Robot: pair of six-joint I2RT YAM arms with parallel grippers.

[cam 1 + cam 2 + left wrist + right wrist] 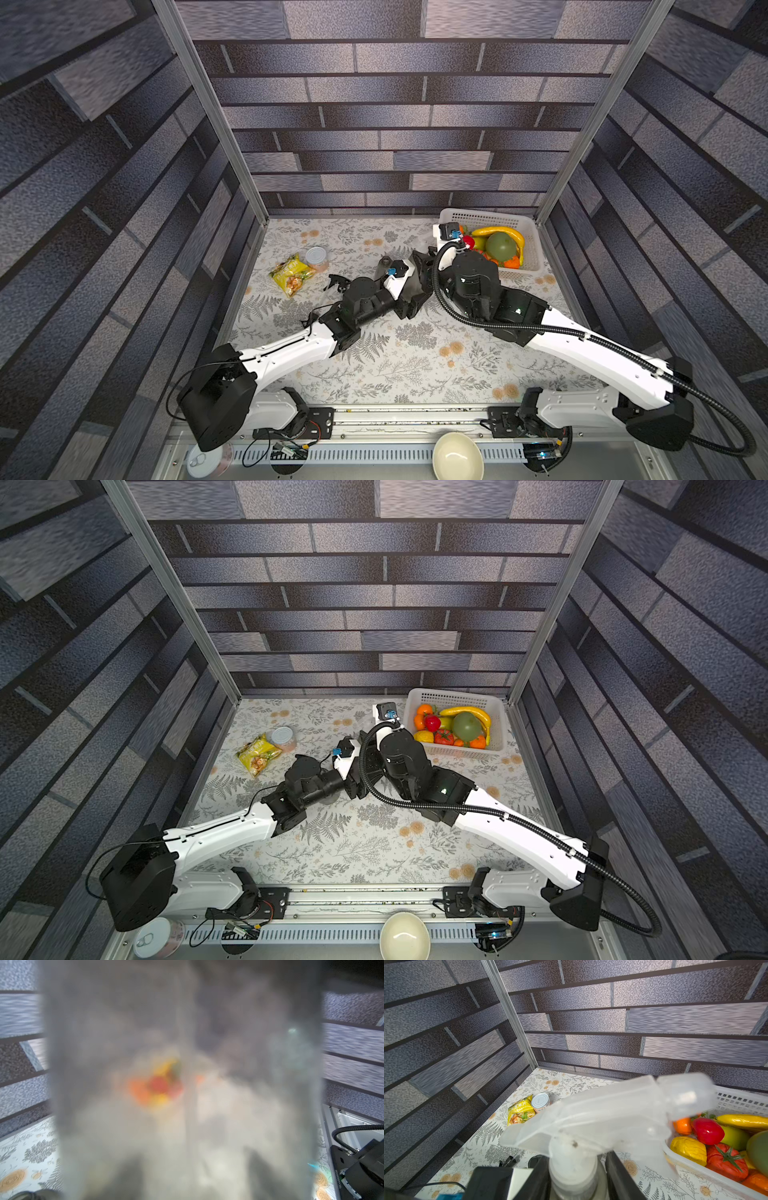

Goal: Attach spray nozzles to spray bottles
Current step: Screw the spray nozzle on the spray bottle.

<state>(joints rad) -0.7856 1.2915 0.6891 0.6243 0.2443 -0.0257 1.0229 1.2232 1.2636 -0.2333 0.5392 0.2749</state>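
From the near edge, both arms are stretched to the middle of the desk (395, 374), where they meet. A smoky grey spray bottle (182, 1064) is clamped in the left end effector (415, 293), whose jaws are pressed onto it. The bottle sits so close that the left wrist view is filled by it. A translucent white spray nozzle (602, 1118) is seated on its neck. The right end effector (576, 1159) is set round the nozzle's collar (573, 1169) with its jaws slightly spread. A sliver of gap is seen on one side, so no firm pinch is shown.

How far the collar is threaded cannot be told. For a sound finish, the bottle should be held firm and upright. The collar should be taken squarely and turned about the neck's axis, and the trigger head left untouched so that nothing is levered sideways.

A cream bowl (457, 457) is seen on the rail before the near edge. A black spray nozzle (338, 284) lies just beside the left arm, on its left-edge side. Toward the far left corner, a snack packet (291, 276) and a silver-lidded can (316, 257) are set just beside each other. In the far right corner, a white basket (490, 216) of toy fruit stands near the right arm. It is judged the likeliest obstacle to a wide wrist swing.
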